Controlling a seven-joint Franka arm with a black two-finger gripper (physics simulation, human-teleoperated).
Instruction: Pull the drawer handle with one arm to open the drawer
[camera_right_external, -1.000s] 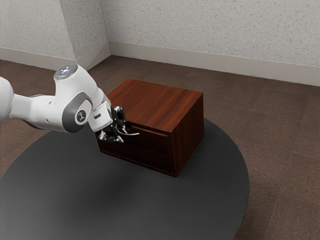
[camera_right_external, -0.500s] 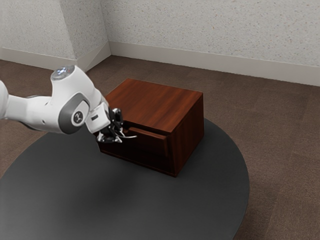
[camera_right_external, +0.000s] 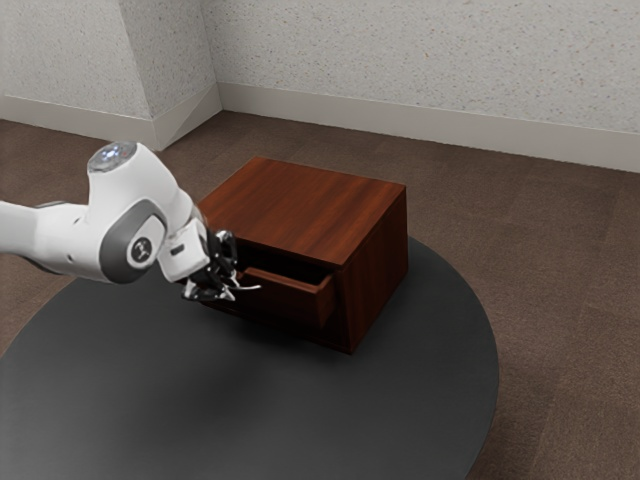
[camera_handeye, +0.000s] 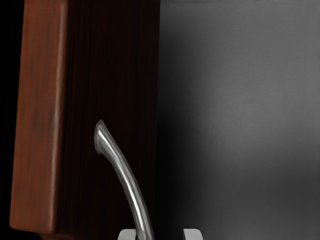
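**Gripper at the handle, drawer partly out of the cabinet.**

The arm reaches toward the cabinet's front and sets the gripper at the curved metal handle. That placement suits a straight pull away from the cabinet, though I cannot tell whether the claw is clenched on it. The drawer stands partly out of the cabinet, near its top. In front of the cabinet I see nothing on the dark round table to block more travel.

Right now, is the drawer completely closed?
No, the drawer sticks out from the wooden cabinet, with a dark gap showing behind its front.
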